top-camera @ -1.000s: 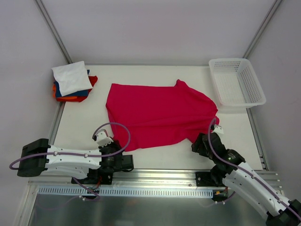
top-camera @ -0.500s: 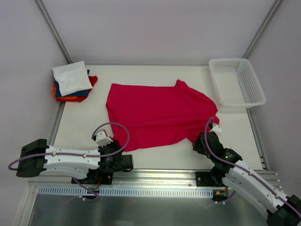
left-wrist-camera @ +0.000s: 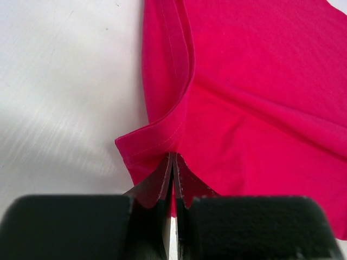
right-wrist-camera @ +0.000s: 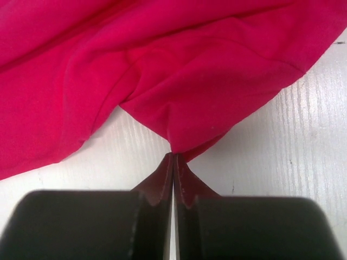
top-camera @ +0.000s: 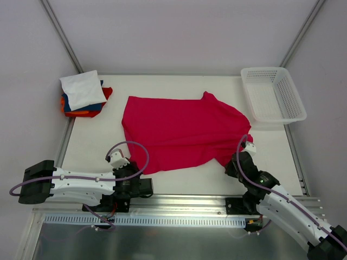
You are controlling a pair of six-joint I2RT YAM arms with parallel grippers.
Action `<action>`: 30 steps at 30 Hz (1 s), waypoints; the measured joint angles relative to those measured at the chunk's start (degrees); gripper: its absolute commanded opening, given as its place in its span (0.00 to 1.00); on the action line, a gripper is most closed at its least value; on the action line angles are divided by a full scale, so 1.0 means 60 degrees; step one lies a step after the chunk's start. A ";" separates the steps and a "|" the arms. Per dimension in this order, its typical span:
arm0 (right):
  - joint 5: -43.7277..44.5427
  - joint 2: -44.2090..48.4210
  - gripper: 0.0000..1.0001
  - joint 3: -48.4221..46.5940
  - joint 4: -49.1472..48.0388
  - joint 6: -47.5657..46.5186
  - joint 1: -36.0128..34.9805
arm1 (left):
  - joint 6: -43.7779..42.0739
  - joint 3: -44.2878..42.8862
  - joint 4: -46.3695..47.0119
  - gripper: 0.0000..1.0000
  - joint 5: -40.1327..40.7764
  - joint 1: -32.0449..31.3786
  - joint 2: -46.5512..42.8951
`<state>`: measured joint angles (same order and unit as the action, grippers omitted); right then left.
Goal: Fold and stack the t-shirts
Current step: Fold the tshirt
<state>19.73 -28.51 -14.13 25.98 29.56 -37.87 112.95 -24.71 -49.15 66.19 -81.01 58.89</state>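
1. Two pincers, both fully shut, each nipping the near edge of the red shirt (top-camera: 184, 132): the left pincer (top-camera: 142, 186) at the shirt's 7 o'clock corner, the right pincer (top-camera: 230, 162) at its 5 o'clock corner.
2. Red shirt lay spread at mid worktop (top-camera: 92, 146), long axis running 9 to 3 o'clock, nearly all of it at 12 o'clock from both pincers.
3. Folded stack (top-camera: 82, 95), white on top, sat at 10 o'clock, well apart from the shirt. Mesh basket (top-camera: 271, 69) sat at 2 o'clock, just beside the shirt's far right part.
4. Key relation, as I judged it: each arm held its own near corner, so neither was the nearer one. A fold would likely carry that near edge toward 12 o'clock over the body of the cloth, both sides moving together or the edge would skew.
5. Top view gave the layout, but the wrists hid the fingertips, so no grip was readable there.
6. Left wrist view showed the left pincer (left-wrist-camera: 173, 162) clamped on a stitched hem corner of the red shirt (left-wrist-camera: 260, 97), the hem curling over toward 12 o'clock.
7. Right wrist view showed the right pincer (right-wrist-camera: 173, 157) closed on a puckered point of the red shirt (right-wrist-camera: 162, 65), creases fanning out from it and bare worktop at 3 and 9 o'clock. That bite looked thin, so a slip risk.
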 measured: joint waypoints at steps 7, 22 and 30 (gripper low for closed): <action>0.0069 0.0452 0.00 -0.0277 0.0474 -0.0076 0.0000 | -0.0543 -0.0036 -0.0007 0.00 -0.0033 0.0000 -0.0342; 0.0903 0.1464 0.00 -0.3275 0.2251 -0.0769 0.0000 | -0.3792 -0.1253 -0.0018 0.00 0.0025 0.0000 -0.3850; 0.1672 0.1723 0.00 -0.4073 0.3002 -0.1009 0.0000 | -0.4419 -0.1257 -0.0229 0.00 0.0044 0.0095 -0.5009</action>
<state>29.76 -18.17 -38.57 43.99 23.51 -37.87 86.43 -32.25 -50.52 66.46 -80.44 28.84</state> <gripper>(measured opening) 0.008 0.003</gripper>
